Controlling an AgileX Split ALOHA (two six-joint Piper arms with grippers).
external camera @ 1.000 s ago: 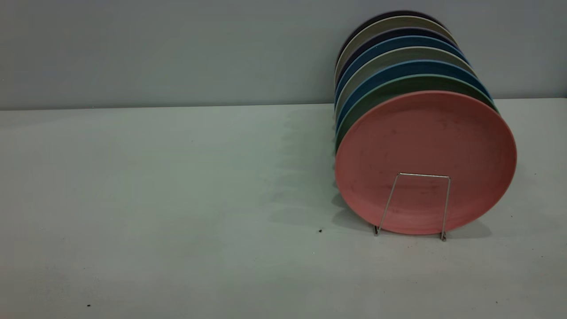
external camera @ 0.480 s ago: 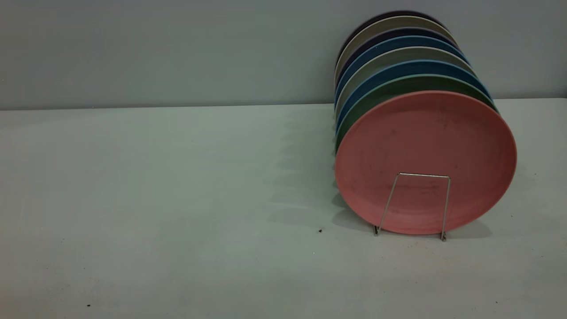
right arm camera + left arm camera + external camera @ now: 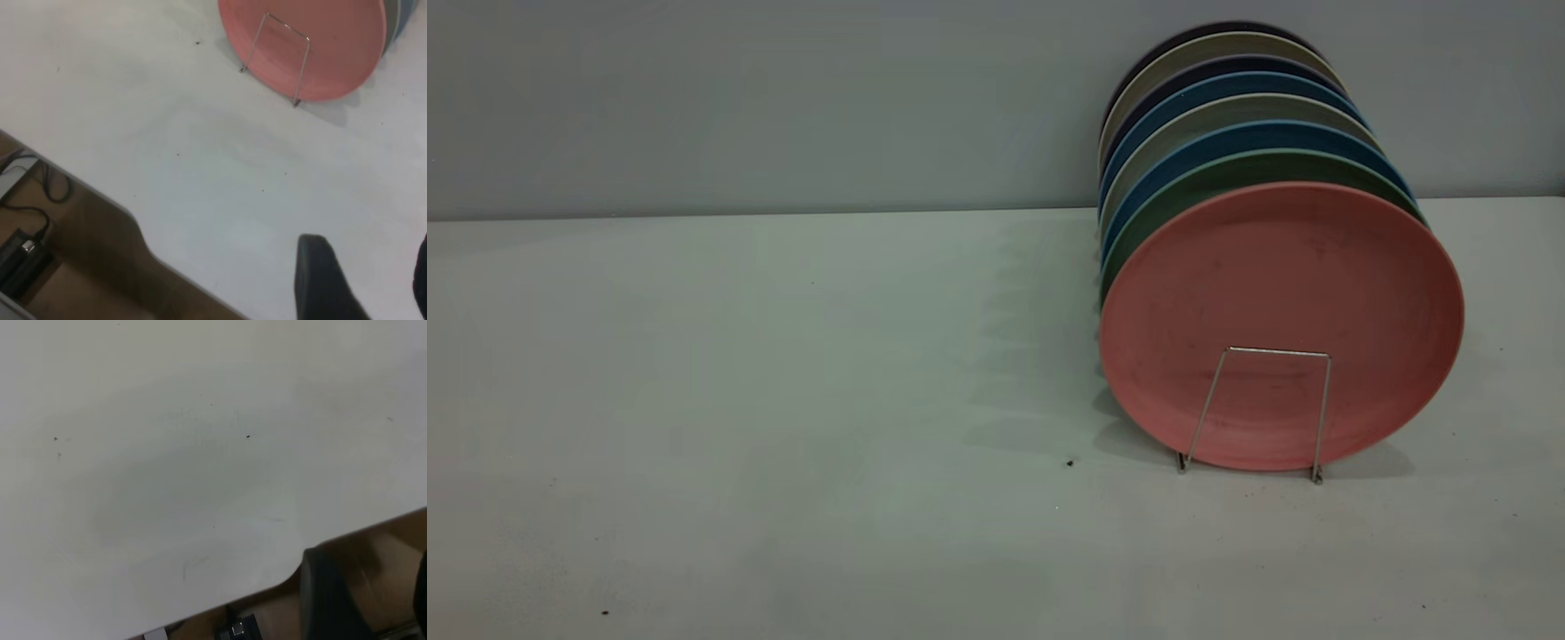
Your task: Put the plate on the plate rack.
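While neither arm shows in the exterior view, the plate (image 3: pixel 1280 302) is standing on edge at the right of the frame, front of a row of blue, green and grey plates (image 3: pixel 1227 116) in the plate rack (image 3: pixel 1263 413) on the counter (image 3: pixel 783 400). Both sets of jaws look spread open over the counter, gripping nothing.

From the exterior view we look down at a slant across the table (image 3: pixel 783 400) toward the back wall (image 3: pixel 738 98). Our left wrist view looks down over the table's edge; our right wrist view shares the plate (image 3: pixel 1280 293) (image 3: pixel 320 40) and the plate rack (image 3: pixel 1263 409) (image 3: pixel 277 57) with the exterior.
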